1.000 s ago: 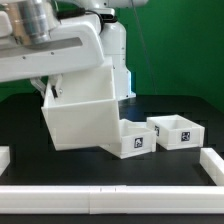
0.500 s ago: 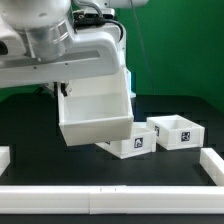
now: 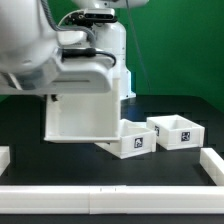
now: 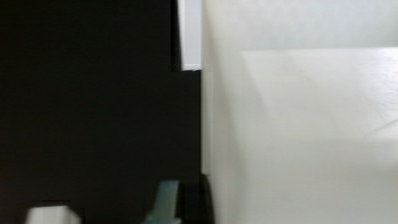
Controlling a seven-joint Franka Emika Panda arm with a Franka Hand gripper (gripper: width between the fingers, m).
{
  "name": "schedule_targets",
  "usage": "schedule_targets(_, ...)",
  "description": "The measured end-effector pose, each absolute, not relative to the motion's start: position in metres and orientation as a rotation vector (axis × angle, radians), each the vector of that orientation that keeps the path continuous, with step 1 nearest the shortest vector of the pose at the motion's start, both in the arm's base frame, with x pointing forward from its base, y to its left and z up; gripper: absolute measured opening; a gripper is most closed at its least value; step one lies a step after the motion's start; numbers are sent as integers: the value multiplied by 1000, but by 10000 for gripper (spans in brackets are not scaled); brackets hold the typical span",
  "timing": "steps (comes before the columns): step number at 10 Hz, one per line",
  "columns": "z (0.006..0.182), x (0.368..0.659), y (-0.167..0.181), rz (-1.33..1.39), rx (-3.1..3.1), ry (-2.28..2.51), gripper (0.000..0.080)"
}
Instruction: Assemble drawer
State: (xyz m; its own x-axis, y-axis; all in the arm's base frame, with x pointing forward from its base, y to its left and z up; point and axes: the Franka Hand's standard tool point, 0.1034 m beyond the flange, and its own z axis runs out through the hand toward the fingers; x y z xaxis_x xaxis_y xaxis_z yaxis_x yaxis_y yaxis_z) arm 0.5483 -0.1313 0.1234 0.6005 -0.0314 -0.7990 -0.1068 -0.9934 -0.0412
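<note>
The shell (image 3: 85, 118) hung in the gripper above the exterior view's left of the tabletop (image 3: 22, 125), crowding the near tray (image 3: 133, 141), with the second tray (image 3: 178, 131) just beside that. The fingers were closed on the shell's wall. A border bar (image 3: 110, 195) ran along the front.

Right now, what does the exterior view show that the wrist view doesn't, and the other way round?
Only the exterior view: the near tray beside the shell, the far tray toward the exterior view's right, the white border bars, and the arm above the shell. Only the wrist view: a close look at one gripper finger right beside the shell's white wall. It does not show whether the jaws are open or shut. Both: the shell and the black table.
</note>
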Motion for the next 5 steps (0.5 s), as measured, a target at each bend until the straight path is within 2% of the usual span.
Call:
schedule_targets(1, 128, 545, -136, 1378, -2751, 109, 31)
schedule_targets(5, 125, 542, -136, 1387, -2740, 93, 31)
